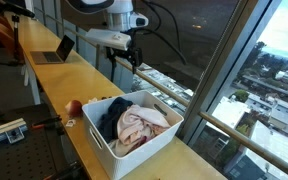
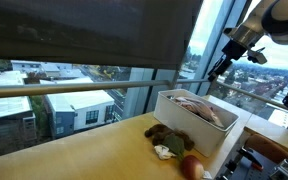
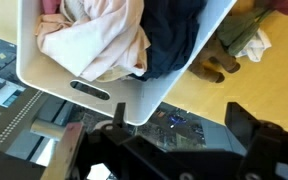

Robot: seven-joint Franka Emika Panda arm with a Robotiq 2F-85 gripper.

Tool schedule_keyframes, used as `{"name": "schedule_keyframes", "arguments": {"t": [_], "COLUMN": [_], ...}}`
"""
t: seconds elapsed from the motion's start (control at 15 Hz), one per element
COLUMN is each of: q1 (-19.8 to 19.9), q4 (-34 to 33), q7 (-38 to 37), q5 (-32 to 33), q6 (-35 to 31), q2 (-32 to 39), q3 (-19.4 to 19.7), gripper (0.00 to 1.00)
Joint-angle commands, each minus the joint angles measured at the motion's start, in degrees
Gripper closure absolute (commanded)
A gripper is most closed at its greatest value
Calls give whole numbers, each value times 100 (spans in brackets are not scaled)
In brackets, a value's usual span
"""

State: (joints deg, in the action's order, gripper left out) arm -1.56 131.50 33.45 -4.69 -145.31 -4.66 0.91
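High over the white basket [image 1: 144, 140], on the side nearer the window glass, my pincer [image 1: 127, 60] hangs in the air, well clear of everything below it. In the wrist view the pincer [image 3: 179, 130] shows its two dark fingers [image 3: 246, 125] spread wide with nothing between them, so I read it as agape and empty.

The basket [image 3: 44, 75] stands on the long wooden table [image 1: 79, 75], and one wall shows a handle slot [image 3: 89, 90] facing the camera on my wrist. Inside it a pink cloth [image 3: 94, 40] lies bunched up, with a dark cloth [image 3: 174, 40] pressed against it (both are crumpled, so I cannot tell what garments they are). In an exterior view the pink cloth [image 1: 139, 128] fills the near part of the basket and the dark cloth [image 1: 112, 118] sits just beside it.

Just outside the basket [image 2: 199, 125], a small brownish plush toy [image 2: 169, 140] lies on the table [image 2: 84, 155], close to the basket wall. Next to the toy, a little further from the basket, is a round red object [image 2: 191, 166] that I cannot identify. Well beyond the basket along the table, an open laptop [image 1: 54, 50] stands.
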Motion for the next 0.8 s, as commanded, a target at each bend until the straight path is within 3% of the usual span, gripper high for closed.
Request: {"name": "schedule_keyframes", "arguments": {"t": [0.0, 0.73], "q1": [-200, -766], "q4": [505, 1534], "q7": [-237, -1017], "q5": [221, 691], "q6": [-354, -1118], "q2": [-24, 415], "q3": [-212, -870], "gripper": [0, 0]}}
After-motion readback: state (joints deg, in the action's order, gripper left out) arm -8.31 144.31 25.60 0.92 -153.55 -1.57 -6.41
